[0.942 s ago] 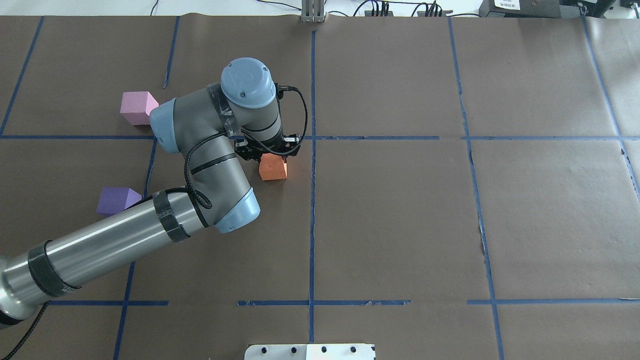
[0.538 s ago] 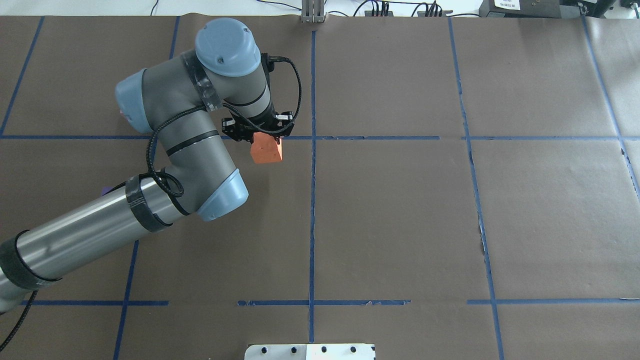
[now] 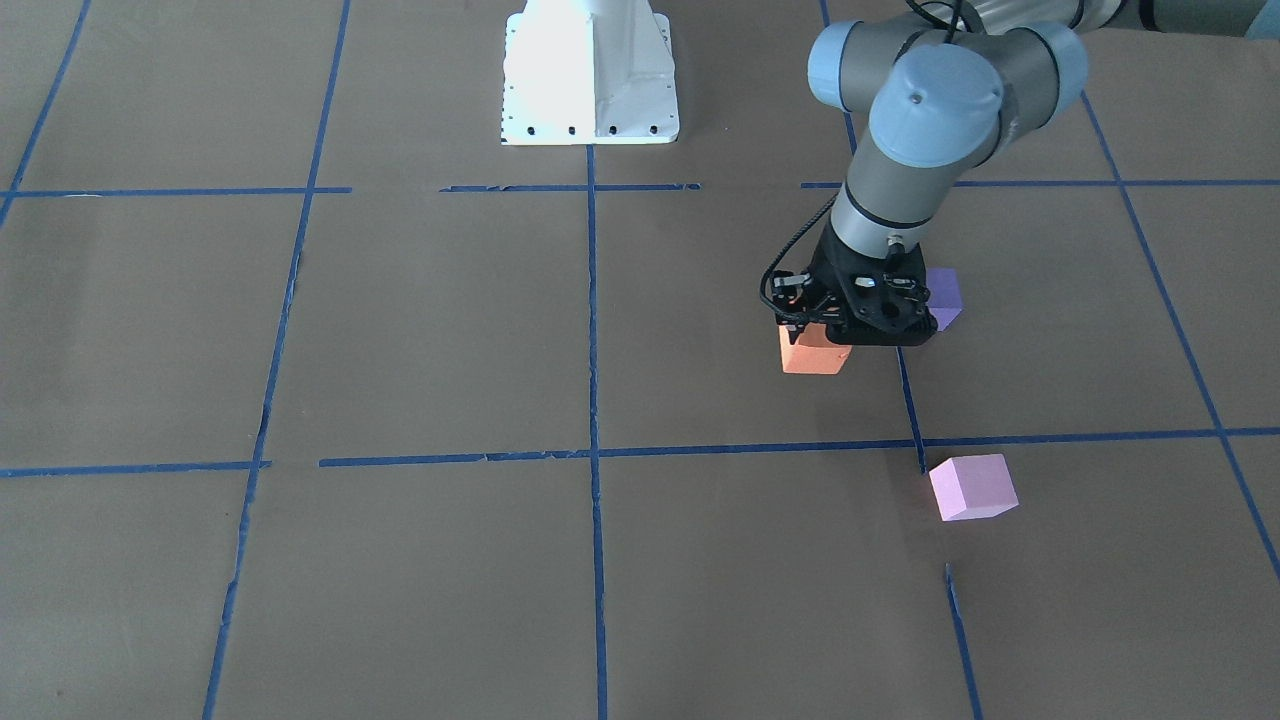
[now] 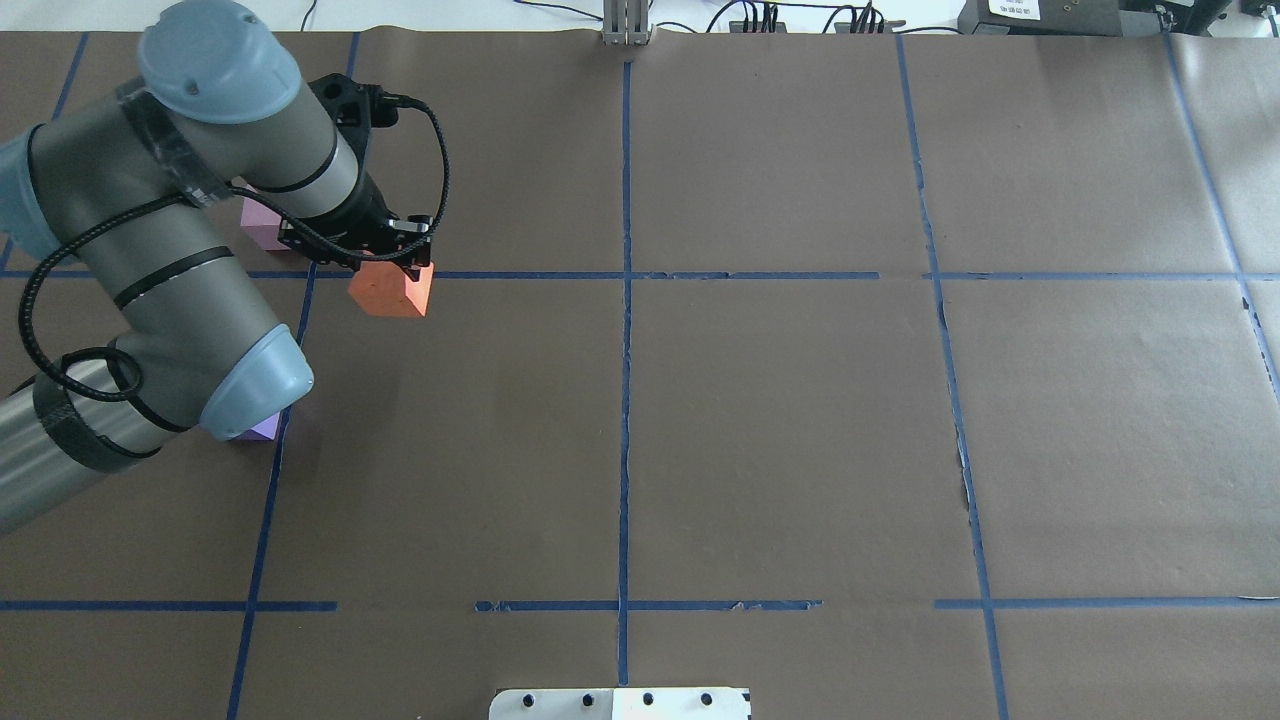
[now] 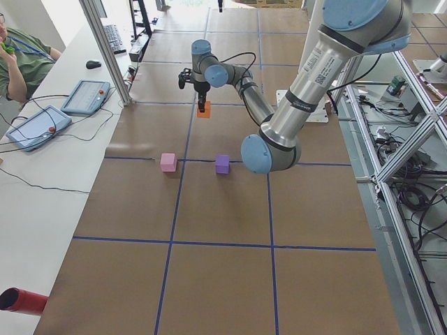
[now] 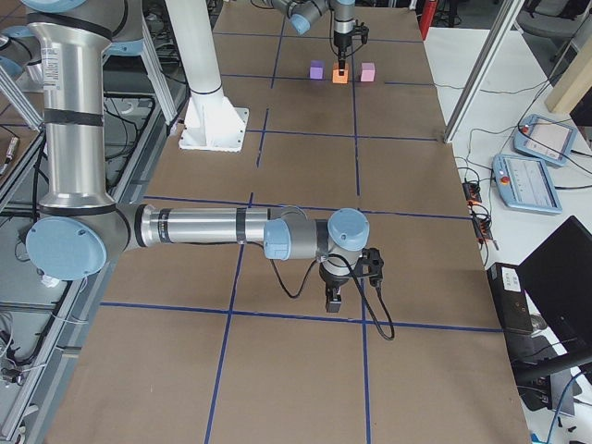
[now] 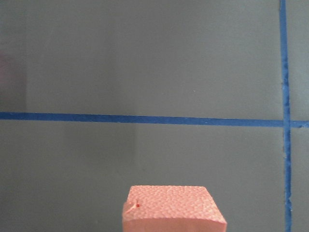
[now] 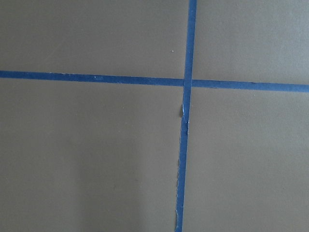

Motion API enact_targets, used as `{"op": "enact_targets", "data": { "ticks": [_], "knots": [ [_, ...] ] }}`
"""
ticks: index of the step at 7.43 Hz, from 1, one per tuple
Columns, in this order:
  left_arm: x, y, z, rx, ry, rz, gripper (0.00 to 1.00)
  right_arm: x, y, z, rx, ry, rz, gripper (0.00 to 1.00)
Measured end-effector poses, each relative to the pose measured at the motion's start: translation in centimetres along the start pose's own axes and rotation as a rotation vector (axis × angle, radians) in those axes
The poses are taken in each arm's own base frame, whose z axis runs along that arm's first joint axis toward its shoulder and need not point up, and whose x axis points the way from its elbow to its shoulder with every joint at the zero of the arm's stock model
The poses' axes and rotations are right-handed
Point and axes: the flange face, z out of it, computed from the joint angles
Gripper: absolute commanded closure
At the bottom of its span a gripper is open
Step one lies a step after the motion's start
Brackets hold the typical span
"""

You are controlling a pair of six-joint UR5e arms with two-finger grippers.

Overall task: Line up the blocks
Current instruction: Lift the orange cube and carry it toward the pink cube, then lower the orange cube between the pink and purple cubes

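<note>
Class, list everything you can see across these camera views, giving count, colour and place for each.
orange block: one, orange, held in the left gripper
purple block: one, violet, on the paper, robot side
pink block: one, pale pink, on the paper, operators' side
tape lines: several, blue, a grid on the paper
paper: one, brown, covering the table
base plate: one, white, robot's edge
operator: one, green shirt, side desk
left gripper: one, black, shut on the orange block
right gripper: one, black, near a tape crossing; state unclear

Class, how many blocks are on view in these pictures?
3. The orange block is in the left gripper; the purple block sits just beside it, nearer the robot; the pink block lies farther out. None seems hidden.
</note>
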Motion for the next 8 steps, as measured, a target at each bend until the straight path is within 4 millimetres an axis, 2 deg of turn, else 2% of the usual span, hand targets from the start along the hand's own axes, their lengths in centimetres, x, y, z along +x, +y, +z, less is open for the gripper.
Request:
{"op": "enact_targets", "data": {
  "ticks": [2,3,5,8],
  "knots": [
    [-7.7,-0.1,2.3,0.044,0.001,0.016,0.99,0.0,0.0,0.0,-0.001,0.000,0.000,0.00],
    [-9.9,-0.4,3.3,0.050,-0.008,0.017,0.99,0.0,0.0,0.0,0.000,0.000,0.000,0.00],
    [-11.7,-0.4,4.7,0.034,-0.028,0.008,0.99,0.0,0.0,0.0,0.000,0.000,-0.001,0.00],
    [-13.0,-0.7,7.1,-0.012,-0.068,-0.037,1.00,0.0,0.0,0.0,0.000,0.001,0.000,0.00]
  ]
}}
